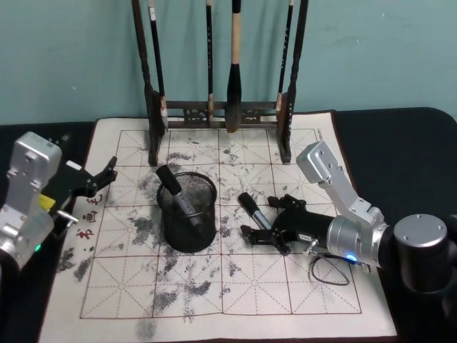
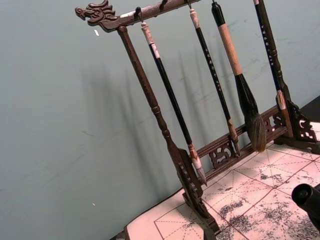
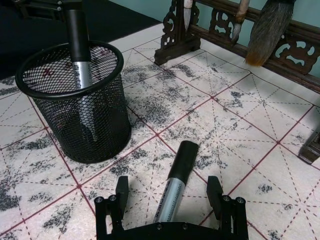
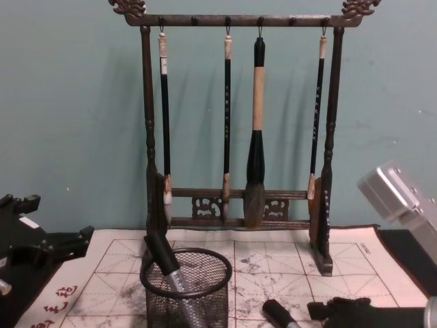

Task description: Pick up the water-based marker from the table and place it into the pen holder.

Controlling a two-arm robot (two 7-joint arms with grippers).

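The water-based marker (image 3: 182, 160) is straddled lengthwise by the spread right gripper (image 3: 168, 192), cap pointing ahead; the left gripper (image 1: 100, 180) is parked farther off.

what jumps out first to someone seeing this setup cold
The tall dark wooden brush rack hung with four calligraphy brushes dominates the back of the ink-smudged white grid mat. Mid-mat, the round black wire-mesh pen holder holds one black-capped silver marker. To its right, the right gripper sits open around a second such marker lying flat; the left gripper sits open at the mat's left edge.
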